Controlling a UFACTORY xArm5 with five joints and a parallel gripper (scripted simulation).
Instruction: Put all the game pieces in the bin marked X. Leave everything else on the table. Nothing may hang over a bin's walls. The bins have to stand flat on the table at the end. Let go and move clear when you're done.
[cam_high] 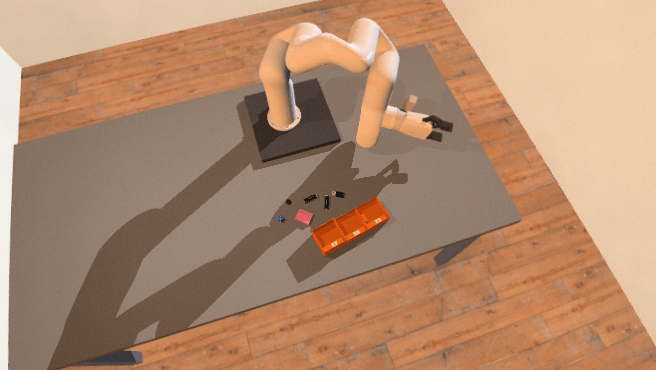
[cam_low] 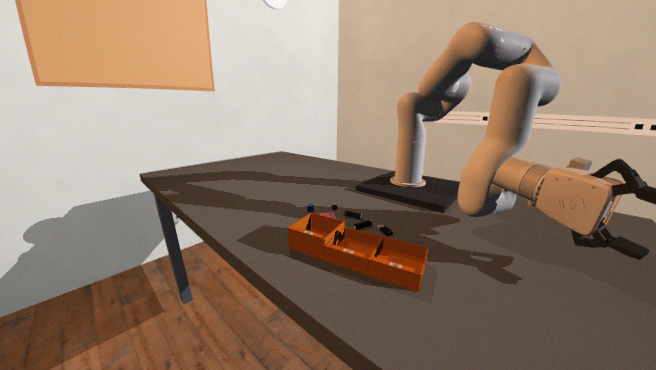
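An orange bin (cam_high: pixel 351 226) with three compartments stands on the grey table; it also shows in the exterior view (cam_low: pixel 357 250). Its small labels are too small to read. Behind it lie small things: a blue die (cam_high: pixel 281 219) (cam_low: pixel 310 207), a small black round piece (cam_high: pixel 288 202) (cam_low: pixel 334 207), a pink flat pad (cam_high: pixel 303 216) (cam_low: pixel 327 215), and three dark stick-like items (cam_high: pixel 310 198), (cam_high: pixel 326 201), (cam_high: pixel 339 194). My gripper (cam_high: pixel 442 130) (cam_low: pixel 642 220) is open and empty, held above the table far to the right of the bin.
The arm's dark base plate (cam_high: pixel 291 118) sits behind the objects. The table's right edge is close to the gripper.
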